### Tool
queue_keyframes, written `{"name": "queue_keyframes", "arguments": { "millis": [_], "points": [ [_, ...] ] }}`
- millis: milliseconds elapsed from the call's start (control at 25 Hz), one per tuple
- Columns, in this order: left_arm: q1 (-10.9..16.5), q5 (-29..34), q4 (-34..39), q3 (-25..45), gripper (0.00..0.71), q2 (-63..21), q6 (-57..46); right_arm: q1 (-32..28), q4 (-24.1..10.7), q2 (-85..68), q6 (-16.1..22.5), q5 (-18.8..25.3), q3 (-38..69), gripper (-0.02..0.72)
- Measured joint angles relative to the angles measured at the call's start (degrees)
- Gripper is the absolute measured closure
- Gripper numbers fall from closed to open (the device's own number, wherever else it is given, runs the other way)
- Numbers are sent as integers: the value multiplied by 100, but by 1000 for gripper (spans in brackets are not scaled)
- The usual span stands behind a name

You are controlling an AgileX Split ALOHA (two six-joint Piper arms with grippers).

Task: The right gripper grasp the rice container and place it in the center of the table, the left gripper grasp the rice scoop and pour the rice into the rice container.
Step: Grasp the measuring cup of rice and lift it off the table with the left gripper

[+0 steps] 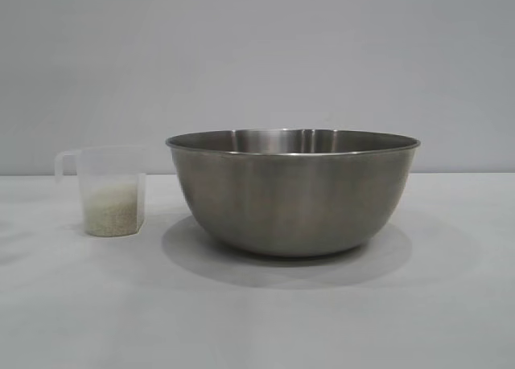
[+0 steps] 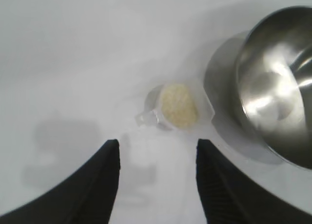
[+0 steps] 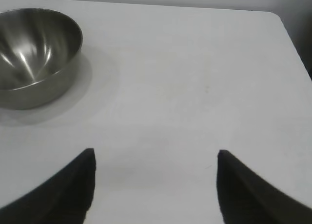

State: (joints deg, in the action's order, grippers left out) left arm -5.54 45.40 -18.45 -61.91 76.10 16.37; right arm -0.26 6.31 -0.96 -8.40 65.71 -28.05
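Outwardly we see the rice scoop (image 1: 112, 195), holding rice (image 1: 113, 210), beside the rice container (image 1: 293, 190) on the worktop (image 1: 257, 321), presumably within pouring reach; our left pincer (image 2: 157, 151), released and empty, hangs above the scoop; our right pincer (image 3: 155, 158), likewise released, idles well apart from the container.

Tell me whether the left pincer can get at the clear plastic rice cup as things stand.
Probably yes: the left pincer hovers open above the small clear plastic cup, which stands upright beside the steel bowl without touching it, nothing between.
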Motion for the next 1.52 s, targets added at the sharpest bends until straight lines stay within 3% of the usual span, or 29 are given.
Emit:
{"name": "queue_keyframes", "arguments": {
  "millis": [320,520,680,920,1280,1520],
  "points": [
    [0,-1603,-72,2171,359,-1855,38,0,0,0,0,0,0,255],
    [-14,-2542,-713,3355,359,-2694,170,0,0,0,0,0,0,255],
    [-250,-3074,-1109,3909,359,-3137,418,0,0,0,0,0,0,255],
    [-649,-4215,-1438,4677,359,-3222,515,0,0,0,0,0,0,255],
    [-1551,-6404,-1488,5791,359,-3222,515,0,0,0,0,0,0,255],
    [-1708,-7194,-969,5952,359,-2921,433,0,0,0,0,0,0,255]
  ]
}}
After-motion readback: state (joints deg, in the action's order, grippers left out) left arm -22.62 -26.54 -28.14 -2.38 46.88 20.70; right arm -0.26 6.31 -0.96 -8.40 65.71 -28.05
